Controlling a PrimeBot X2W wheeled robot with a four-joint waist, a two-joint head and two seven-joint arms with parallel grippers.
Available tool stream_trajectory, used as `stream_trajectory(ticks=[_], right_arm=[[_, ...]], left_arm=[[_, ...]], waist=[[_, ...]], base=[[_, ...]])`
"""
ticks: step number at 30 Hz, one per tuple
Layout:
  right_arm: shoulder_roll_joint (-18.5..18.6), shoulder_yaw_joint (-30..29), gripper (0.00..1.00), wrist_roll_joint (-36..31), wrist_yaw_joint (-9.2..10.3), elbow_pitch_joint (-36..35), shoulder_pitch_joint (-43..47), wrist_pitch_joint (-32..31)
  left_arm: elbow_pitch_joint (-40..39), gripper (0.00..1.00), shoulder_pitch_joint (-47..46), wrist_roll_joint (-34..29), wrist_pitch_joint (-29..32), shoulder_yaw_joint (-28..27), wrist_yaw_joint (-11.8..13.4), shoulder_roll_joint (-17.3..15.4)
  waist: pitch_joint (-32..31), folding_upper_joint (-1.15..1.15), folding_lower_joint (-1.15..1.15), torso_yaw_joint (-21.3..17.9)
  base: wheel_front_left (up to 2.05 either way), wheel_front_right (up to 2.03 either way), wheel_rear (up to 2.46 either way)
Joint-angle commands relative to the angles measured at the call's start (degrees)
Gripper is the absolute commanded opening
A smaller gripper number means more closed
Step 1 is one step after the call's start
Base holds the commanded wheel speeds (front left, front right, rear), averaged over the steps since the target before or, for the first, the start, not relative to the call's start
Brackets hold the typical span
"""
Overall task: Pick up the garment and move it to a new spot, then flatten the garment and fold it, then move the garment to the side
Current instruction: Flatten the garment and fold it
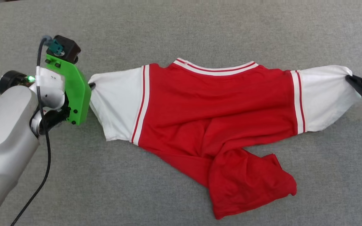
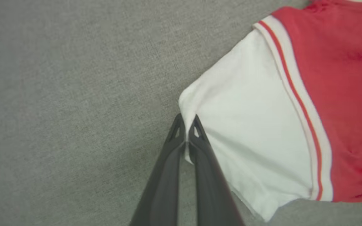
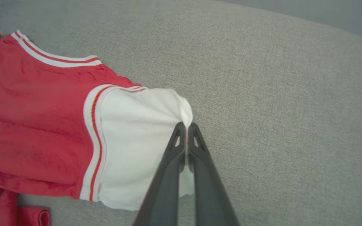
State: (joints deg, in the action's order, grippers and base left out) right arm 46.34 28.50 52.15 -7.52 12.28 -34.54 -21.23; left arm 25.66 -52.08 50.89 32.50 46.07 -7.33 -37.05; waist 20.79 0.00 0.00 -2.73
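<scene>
Here, surface: grey fabric, by which all is carried.
garment: laid across the middle, collar toward the far edge, hem bunched toward the near edge.
left gripper: closed on the tip of the left sleeve.
right gripper: clamped on the tip of the right sleeve.

The right gripper is mostly cut off by the head view's right edge. The left gripper is nearly hidden behind its green bracket. The shirt is folded over its own lower part.
</scene>
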Motion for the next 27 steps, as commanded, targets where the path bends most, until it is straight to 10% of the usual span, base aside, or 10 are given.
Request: stream_trajectory(ticks=[1,17,27], right_arm=[[0.3,-0.4,0.0,0.1,0.03,0.0,-1.3,1.1],[2.4,-6.6,0.0,-0.9,0.03,-3.8,-3.6,8.8],[-1.4,-12.4,0.0,-6.4,0.03,-2.7,-14.5,6.8]], left_arm=[[-1.1,0.0,-0.7,-1.3,-2.6,-0.4,-0.2,-1.1],[-18.2,0.0,-2.8,-6.6,-14.0,-4.3,4.0,-5.7],[-19.4,0.0,-13.3,-8.7,-15.1,-6.4,4.8,-1.4]], waist=[[-2.2,0.0,0.0,0.9],[-10.8,0.0,0.0,2.9],[-7.0,0.0,0.0,2.9]], base=[[0.0,0.0,0.0],[0.0,0.0,0.0],[0.0,0.0,0.0]])
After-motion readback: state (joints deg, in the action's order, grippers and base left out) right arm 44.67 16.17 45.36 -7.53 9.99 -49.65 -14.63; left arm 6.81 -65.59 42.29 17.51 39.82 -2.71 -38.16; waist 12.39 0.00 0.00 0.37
